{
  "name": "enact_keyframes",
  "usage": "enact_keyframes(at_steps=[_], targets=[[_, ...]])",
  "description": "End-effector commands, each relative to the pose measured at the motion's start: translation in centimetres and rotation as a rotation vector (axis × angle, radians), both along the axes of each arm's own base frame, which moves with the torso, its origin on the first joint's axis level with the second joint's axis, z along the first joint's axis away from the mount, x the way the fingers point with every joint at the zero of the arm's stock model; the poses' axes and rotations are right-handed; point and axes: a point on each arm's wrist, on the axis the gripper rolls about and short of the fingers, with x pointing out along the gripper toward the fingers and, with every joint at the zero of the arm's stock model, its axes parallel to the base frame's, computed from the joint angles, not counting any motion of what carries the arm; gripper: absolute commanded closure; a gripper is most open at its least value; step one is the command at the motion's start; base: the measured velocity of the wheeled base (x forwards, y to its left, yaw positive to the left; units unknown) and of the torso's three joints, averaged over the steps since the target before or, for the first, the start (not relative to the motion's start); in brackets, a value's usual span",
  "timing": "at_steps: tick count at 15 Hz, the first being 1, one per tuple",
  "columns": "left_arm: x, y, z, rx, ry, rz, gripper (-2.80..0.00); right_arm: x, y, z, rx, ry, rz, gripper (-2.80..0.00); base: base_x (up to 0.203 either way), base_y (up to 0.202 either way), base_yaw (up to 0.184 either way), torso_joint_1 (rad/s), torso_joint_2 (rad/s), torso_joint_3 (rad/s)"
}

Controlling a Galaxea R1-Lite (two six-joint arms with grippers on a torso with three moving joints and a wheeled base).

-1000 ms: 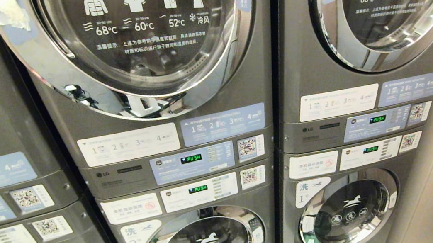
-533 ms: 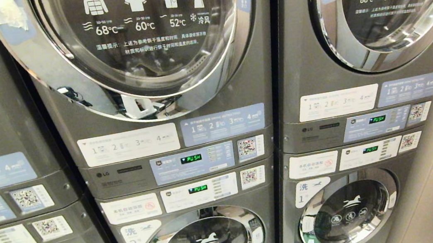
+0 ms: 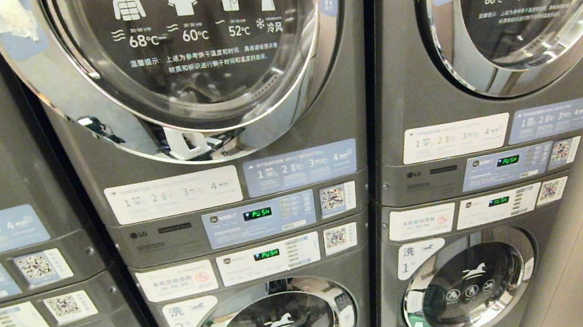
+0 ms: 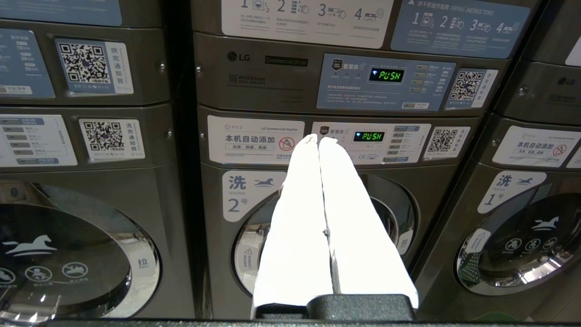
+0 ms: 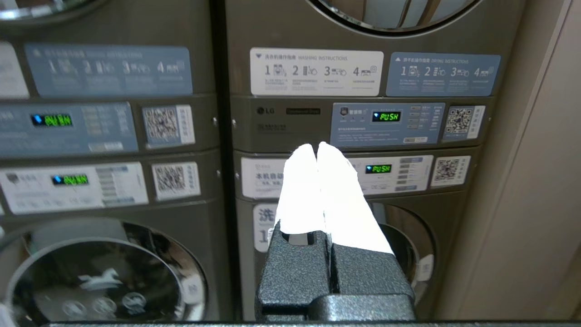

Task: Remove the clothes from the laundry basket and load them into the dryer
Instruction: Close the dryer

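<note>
Three stacked machine columns stand side by side. The middle dryer, grey with a chrome-ringed round door, sits closed above washer 2. Left end effector and right end effector are pinched together, empty.

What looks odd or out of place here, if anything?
A crumpled white scrap clings to the middle dryer's door rim, upper left in the head view; what it is cannot be told. No basket or clothes show. All doors look shut.
</note>
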Motion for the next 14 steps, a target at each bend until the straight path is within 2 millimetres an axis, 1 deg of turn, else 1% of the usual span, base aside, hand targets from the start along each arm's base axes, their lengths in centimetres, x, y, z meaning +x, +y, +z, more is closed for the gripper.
enact_keyframes(at_steps=[1,12,14], targets=[[0.1,0.0,-0.38,-0.001,0.013,0.0,0.0,0.15,-0.01,-1.12,0.047,0.014,0.004,0.0,0.0,0.0,0.0,0.0,0.0,0.0],[0.1,0.0,-0.38,-0.001,0.013,0.0,0.0,0.15,-0.03,-1.11,0.063,0.013,-0.001,0.0,0.0,0.0,0.0,0.0,0.0,0.0],[0.1,-0.01,-0.41,0.033,0.019,-0.003,0.0,0.15,-0.03,-1.11,0.063,0.013,-0.001,0.0,0.0,0.0,0.0,0.0,0.0,0.0]])
